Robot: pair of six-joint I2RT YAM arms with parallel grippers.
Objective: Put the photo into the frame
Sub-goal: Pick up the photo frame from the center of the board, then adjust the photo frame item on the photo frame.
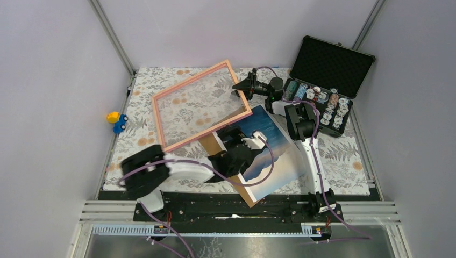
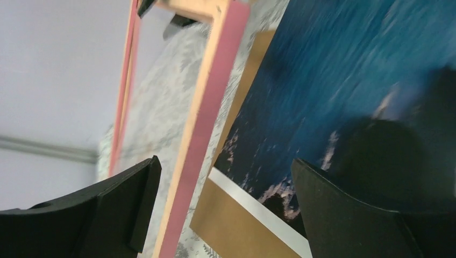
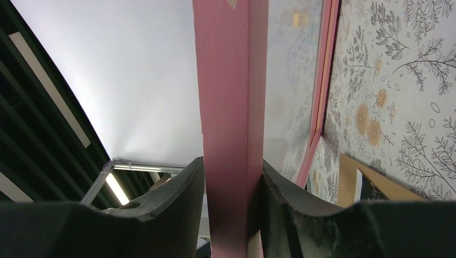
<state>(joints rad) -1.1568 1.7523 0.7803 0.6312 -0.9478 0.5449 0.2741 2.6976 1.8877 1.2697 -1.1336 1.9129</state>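
So the photo [image 1: 274, 142] isn't in the frame [image 1: 158, 123] yet, I'd call this roughly halfway. The print is lying flat on the brown backing board [image 2: 231, 228], right under the left gripper [image 2: 226, 177], whose fingers are spread wide with nothing between them. It hovers over the mountain picture and isn't gripping it. Off that gripper's left finger you can see the frame's pink rail running past, with its near end over the board's edge. I can't tell if it's actually touching the board there. The right gripper [image 3: 231, 166] is doing the real work: its two pads are pressed onto one pink rail of the frame, pinching it from both sides, and the frame looks tipped up off the floral tablecloth [image 1: 140, 134] on that side. The clear pane stretches away from the right gripper and you can see the cloth pattern through it. Looks to me like the board is out of the frame and the photo is placed on it, and that part seems sorted. What's left, I think, is getting the frame over the photo and board, or the stack into the frame, and squaring it all up. The print sits at an angle to the frame, so alignment could be fiddly.
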